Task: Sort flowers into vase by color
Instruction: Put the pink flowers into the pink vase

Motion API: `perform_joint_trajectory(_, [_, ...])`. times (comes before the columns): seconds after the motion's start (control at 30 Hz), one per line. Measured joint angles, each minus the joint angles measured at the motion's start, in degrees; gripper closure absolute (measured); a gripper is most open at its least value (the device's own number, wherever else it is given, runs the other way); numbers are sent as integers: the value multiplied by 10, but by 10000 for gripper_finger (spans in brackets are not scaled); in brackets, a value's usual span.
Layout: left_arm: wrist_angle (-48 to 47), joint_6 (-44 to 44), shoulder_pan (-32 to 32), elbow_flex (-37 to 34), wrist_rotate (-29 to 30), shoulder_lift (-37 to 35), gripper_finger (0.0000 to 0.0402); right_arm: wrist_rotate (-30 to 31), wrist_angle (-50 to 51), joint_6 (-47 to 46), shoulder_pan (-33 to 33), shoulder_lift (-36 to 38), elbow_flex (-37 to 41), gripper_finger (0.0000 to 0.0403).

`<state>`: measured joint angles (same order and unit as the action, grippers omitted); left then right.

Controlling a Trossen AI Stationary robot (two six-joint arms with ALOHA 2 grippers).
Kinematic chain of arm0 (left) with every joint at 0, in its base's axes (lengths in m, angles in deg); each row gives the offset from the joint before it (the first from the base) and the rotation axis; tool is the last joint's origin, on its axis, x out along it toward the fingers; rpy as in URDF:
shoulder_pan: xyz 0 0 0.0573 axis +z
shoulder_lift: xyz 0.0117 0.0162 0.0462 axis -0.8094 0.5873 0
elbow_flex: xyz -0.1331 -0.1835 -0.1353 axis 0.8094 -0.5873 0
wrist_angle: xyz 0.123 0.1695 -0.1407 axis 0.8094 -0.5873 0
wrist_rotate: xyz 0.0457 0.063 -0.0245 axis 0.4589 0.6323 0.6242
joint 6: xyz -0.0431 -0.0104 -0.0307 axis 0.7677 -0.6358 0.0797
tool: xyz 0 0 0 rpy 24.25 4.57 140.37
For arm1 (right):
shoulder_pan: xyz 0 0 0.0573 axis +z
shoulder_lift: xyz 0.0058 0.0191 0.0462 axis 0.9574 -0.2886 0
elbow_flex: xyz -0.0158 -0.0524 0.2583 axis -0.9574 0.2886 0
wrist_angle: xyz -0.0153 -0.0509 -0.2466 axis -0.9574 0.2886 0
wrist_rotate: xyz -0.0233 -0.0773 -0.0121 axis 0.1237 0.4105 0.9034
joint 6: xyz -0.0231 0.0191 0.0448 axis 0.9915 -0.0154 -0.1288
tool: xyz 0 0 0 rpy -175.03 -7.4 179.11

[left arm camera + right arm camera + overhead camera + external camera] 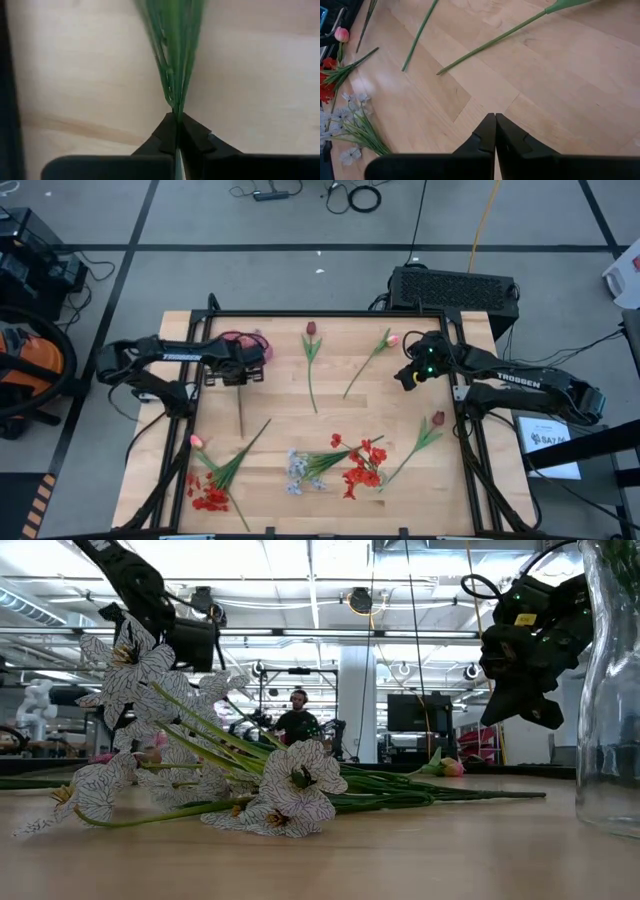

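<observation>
The left gripper (176,122) is clamped on the green stem of a pink-flowered spray (243,340), its stem running out past the fingertips over the wooden table (270,395). The right gripper (495,125) hangs pinched together and empty, apart from any stem. No bloom shows in the clear glass vase (610,690), so I judge sorting barely begun: red clusters (365,465), a pale blue-white bunch (300,470) and maroon tulips (311,328) lie loose.

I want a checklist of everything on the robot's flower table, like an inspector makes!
Surface: wooden table, flat.
Job's things: flowers lie scattered: red cluster, pale blue-white bunch, maroon tulip. A clear glass vase shows in the low view.
Clutter: nothing seen.
Grippers: left gripper shut on a green stem; right gripper shut, empty.
Cables: cables on the floor.
Surroundings: black box; a person far behind.
</observation>
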<state>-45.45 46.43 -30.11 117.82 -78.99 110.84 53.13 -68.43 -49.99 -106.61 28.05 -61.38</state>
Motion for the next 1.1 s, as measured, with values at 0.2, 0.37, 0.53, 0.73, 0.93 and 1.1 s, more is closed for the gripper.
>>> perform_joint_trajectory(0.2, [-15, -2, -1, 1, 4, -74, 393, 0, 0, 8, 0, 0, 0, 403])
perform_joint_trajectory(0.37, [-21, -1, -10, 3, -10, -138, 397, 0, -1, 13, 0, 0, 0, 403])
perform_joint_trajectory(0.53, [-105, 12, -12, 39, 26, -204, 398, 0, -1, 13, 0, 0, 0, 403])
perform_joint_trajectory(0.73, [-109, -36, -11, 100, 207, -276, 399, 8, -3, 13, 0, 0, 0, 403])
perform_joint_trajectory(0.93, [10, -228, -10, 139, 370, -309, 399, 17, -3, 9, 0, 0, 0, 403])
perform_joint_trajectory(1.1, [168, -508, -6, 153, 393, -310, 399, 17, -10, -1, 0, 0, 0, 403])
